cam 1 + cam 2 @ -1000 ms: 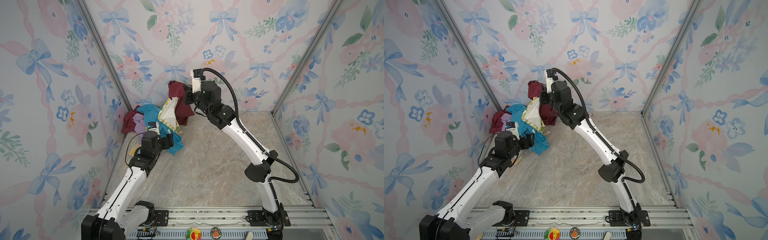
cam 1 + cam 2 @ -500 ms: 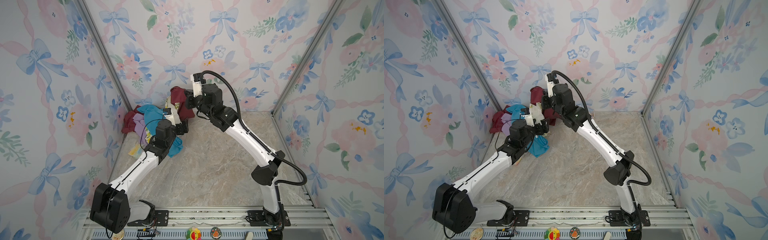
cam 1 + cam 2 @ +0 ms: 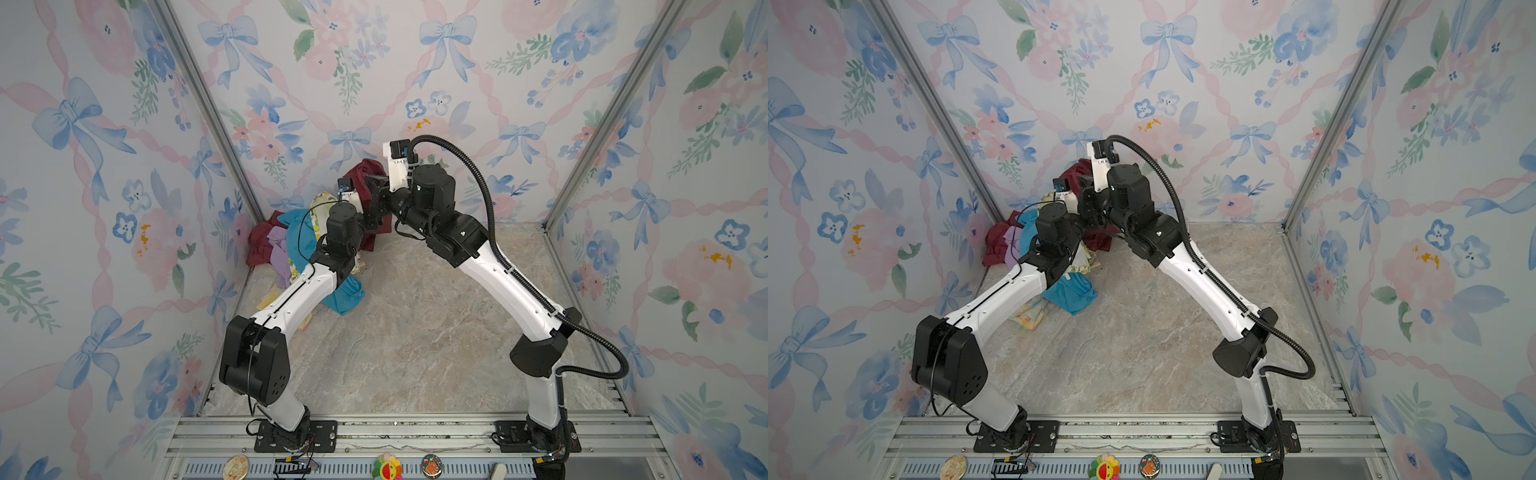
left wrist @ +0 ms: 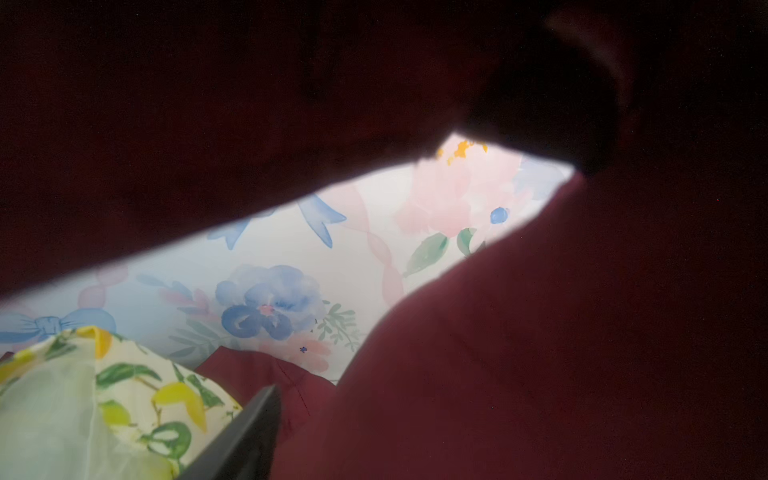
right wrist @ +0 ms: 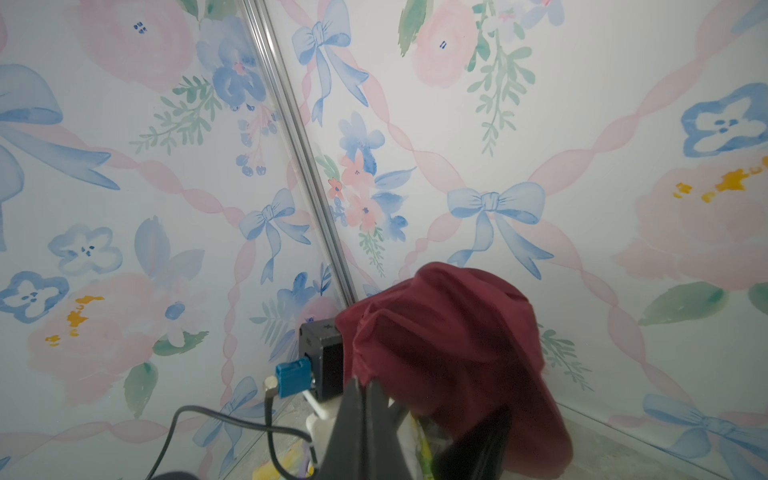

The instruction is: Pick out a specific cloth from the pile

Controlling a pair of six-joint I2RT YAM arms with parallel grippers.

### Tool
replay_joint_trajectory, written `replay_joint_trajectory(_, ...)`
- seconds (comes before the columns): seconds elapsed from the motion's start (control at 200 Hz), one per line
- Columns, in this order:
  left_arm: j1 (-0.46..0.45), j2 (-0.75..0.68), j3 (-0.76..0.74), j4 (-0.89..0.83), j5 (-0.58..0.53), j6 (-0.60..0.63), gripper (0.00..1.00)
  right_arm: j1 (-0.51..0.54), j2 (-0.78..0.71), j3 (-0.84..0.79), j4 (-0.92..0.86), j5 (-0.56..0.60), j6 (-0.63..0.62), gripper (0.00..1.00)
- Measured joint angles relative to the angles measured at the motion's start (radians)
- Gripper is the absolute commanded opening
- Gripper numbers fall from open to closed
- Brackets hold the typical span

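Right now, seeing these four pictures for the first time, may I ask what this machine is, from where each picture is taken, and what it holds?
Two robot arms stand on a rail beside a marble-look table. Two pictures look down on the whole scene from above; the other two come from a camera on each arm's wrist. In the far left corner lies the pile of cloths: teal, lilac, lemon-printed. The right gripper is shut on the maroon cloth and holds it up above the pile. The left gripper is close against that cloth; whether it grips, I cannot tell.
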Motion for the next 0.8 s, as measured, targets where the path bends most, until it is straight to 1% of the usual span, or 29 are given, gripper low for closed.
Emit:
replay_joint_trajectory(0.005, 0.001, 0.002, 0.003, 0.000, 0.000, 0.000, 0.03, 0.000, -0.001, 0.000, 0.000, 0.000, 0.000, 0.00)
replay_joint_trajectory(0.01, 0.003, 0.006, 0.008, -0.001, 0.002, 0.000, 0.00, 0.000, -0.002, -0.002, 0.000, 0.000, 0.000, 0.00)
replay_joint_trajectory(0.105, 0.042, 0.054, 0.071, 0.000, 0.046, -0.006, 0.00, 0.000, -0.035, -0.051, -0.004, 0.002, 0.003, 0.00)
replay_joint_trajectory(0.27, 0.107, 0.071, 0.148, -0.015, 0.138, -0.043, 0.00, -0.021, -0.145, -0.289, 0.044, 0.003, 0.029, 0.00)
replay_joint_trajectory(0.38, 0.111, 0.074, 0.220, -0.060, 0.206, -0.052, 0.00, -0.057, -0.201, -0.433, 0.129, -0.011, 0.065, 0.00)
replay_joint_trajectory(0.495, 0.100, 0.108, 0.330, -0.137, 0.279, -0.061, 0.00, -0.092, -0.235, -0.528, 0.239, -0.037, 0.098, 0.00)
replay_joint_trajectory(0.57, 0.099, 0.136, 0.400, -0.192, 0.316, -0.072, 0.00, -0.110, -0.251, -0.576, 0.311, -0.067, 0.106, 0.10)
replay_joint_trajectory(0.61, 0.100, 0.150, 0.438, -0.222, 0.329, -0.080, 0.00, -0.119, -0.253, -0.597, 0.351, -0.091, 0.108, 0.17)
replay_joint_trajectory(0.655, 0.103, 0.168, 0.492, -0.250, 0.330, -0.099, 0.00, -0.130, -0.255, -0.624, 0.362, -0.105, 0.096, 0.25)
replay_joint_trajectory(0.74, 0.132, 0.192, 0.614, -0.288, 0.330, -0.120, 0.00, -0.154, -0.247, -0.684, 0.379, -0.126, 0.090, 0.35)
replay_joint_trajectory(0.8, 0.156, 0.193, 0.688, -0.305, 0.331, -0.131, 0.00, -0.169, -0.229, -0.711, 0.393, -0.138, 0.076, 0.47)
